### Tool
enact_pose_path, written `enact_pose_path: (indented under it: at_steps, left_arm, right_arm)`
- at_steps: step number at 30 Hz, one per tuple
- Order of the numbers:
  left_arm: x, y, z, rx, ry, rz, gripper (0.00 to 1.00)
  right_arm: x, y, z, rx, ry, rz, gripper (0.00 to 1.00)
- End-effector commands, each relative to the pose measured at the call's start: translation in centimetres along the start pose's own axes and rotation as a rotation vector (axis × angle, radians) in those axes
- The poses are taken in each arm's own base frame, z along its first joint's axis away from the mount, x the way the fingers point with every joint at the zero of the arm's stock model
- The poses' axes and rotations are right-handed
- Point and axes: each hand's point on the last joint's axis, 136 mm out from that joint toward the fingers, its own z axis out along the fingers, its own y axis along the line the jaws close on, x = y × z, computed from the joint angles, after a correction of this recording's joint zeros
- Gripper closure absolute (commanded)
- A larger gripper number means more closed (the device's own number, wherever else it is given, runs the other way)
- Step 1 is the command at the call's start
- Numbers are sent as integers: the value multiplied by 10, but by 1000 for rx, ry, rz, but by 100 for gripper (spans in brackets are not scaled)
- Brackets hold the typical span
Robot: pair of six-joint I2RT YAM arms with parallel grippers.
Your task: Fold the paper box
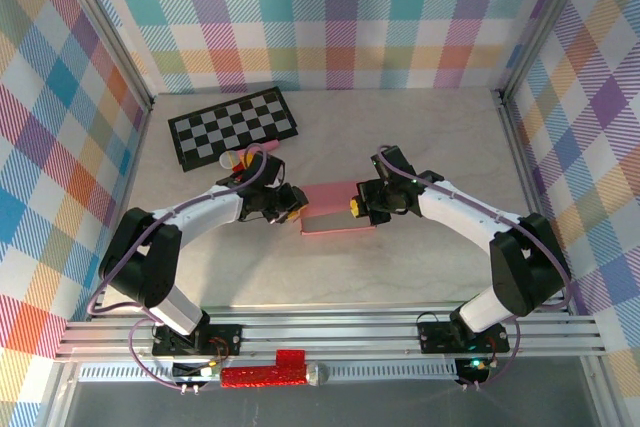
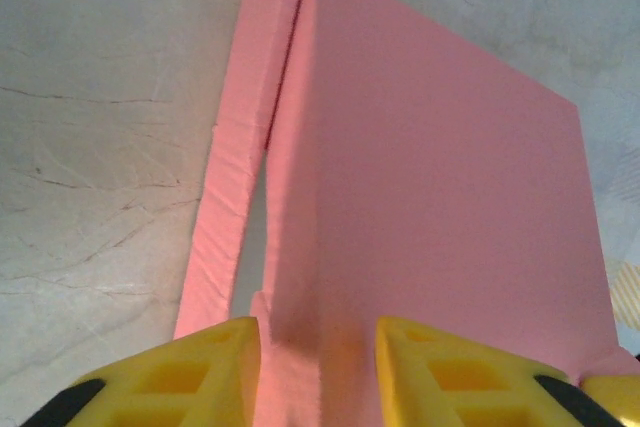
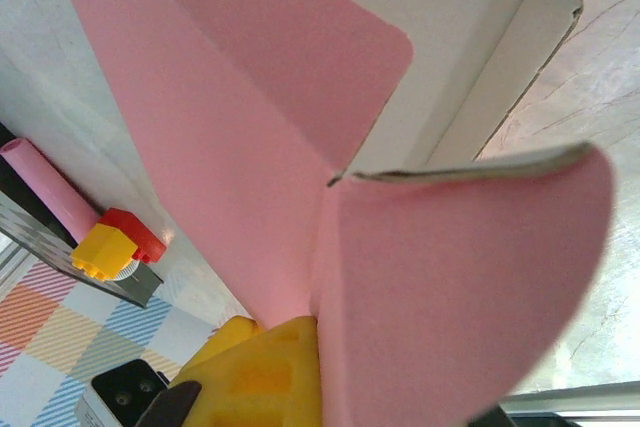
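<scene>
Counting what you have on the table (image 1: pixel 420 277): one paper box (image 1: pixel 335 215), lying near the middle between your two grippers, and one checkered board (image 1: pixel 235 127) well behind it, near the back wall, with a few small colored things beside it. Your right gripper (image 1: pixel 357 207) is pinched closed on one rounded flap (image 3: pixel 470 277) of the box. Your left gripper (image 2: pixel 315 337) straddles one raised fold (image 2: pixel 300 247) at the opposite end, fingers apart; whether they press the card you cannot tell.

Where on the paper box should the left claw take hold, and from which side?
Probably the thin edge at the left end of the paper box, left claw coming in low from that side: the broad top panel is tilted up, its face giving nothing to pinch.
</scene>
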Motion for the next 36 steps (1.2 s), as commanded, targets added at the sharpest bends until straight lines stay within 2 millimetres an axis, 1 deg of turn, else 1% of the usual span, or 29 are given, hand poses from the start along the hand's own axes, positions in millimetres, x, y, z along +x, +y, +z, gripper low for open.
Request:
enact_pose_path:
  at_steps: [1, 5, 7, 8, 10, 12, 14, 15, 18, 20, 22, 24, 26, 30, 33, 36]
  left_arm:
    - [6, -5, 5, 6, 18, 8, 70]
    - [3, -1, 3, -11, -12, 6, 78]
    - [3, 0, 3, -16, -14, 9, 80]
    - [3, 1, 3, -24, -10, 13, 80]
    - [4, 4, 4, -36, -7, 21, 80]
    - [4, 5, 3, -40, -11, 28, 81]
    - [4, 7, 4, -45, -12, 35, 81]
    - [8, 13, 4, -72, 5, 31, 80]
    - [8, 15, 2, -87, 6, 45, 80]
    - [8, 16, 2, -98, 10, 56, 79]
    - [7, 15, 1, -106, 10, 66, 79]
    - [6, 15, 0, -114, 9, 75, 78]
    - [5, 14, -2, -124, 10, 85, 76]
    - [5, 17, -1, -148, 21, 103, 76]
    - [4, 19, -2, -162, 18, 114, 76]
    - [3, 20, -2, -168, 15, 119, 76]
  right_arm:
    - [-1, -16, 4, 58, 4, 1, 94]
    - [0, -20, 4, 71, 10, 0, 93]
    - [1, -22, 4, 76, 21, -2, 90]
    - [3, -24, 6, 82, 36, -4, 87]
    - [7, -23, 3, 91, 62, -36, 77]
    - [8, -24, -11, 121, 55, -116, 63]
    - [8, -22, -27, 131, 54, -221, 53]
    - [7, -23, -37, 145, 51, -282, 49]
    - [-3, -32, -66, 194, 16, -444, 39]
    - [-11, -37, -76, 193, -1, -530, 35]
    - [-22, -37, -76, 167, 12, -588, 35]
    - [-32, -28, -70, 127, 31, -653, 36]
    - [-35, -14, -57, 99, 62, -726, 38]
    - [-43, 4, -29, 147, 118, -812, 47]
    - [-56, 13, -16, 190, 94, -896, 52]
    - [-57, 23, -7, 187, 117, -948, 57]
